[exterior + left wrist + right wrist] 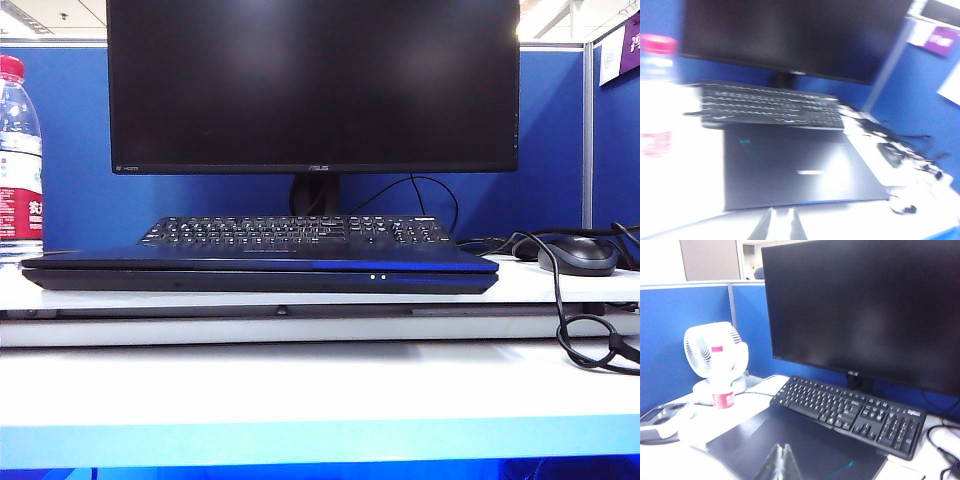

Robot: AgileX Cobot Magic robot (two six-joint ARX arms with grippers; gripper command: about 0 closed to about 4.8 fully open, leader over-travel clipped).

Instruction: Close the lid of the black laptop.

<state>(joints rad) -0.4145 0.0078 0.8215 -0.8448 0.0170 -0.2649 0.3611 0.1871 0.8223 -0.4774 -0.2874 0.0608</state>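
The black laptop (pixel 260 278) lies flat on the white desk with its lid (pixel 200 262) down on the base and two small lights on the front edge. In the left wrist view the lid (pixel 795 165) shows its dark back. My left gripper (pixel 780 212) hangs over the desk just in front of the laptop's front edge, its fingers apart with nothing between them. My right gripper (pixel 781 446) is above the lid (pixel 825 437) with both fingers pressed together. Neither gripper shows in the exterior view.
A large black monitor (pixel 312 80) stands behind a separate black keyboard (pixel 300 230). A water bottle (pixel 18 150) stands at the left, and a mouse (pixel 577 253) with cables (pixel 590 345) lies at the right. A white fan (pixel 715 352) stands by the blue partition.
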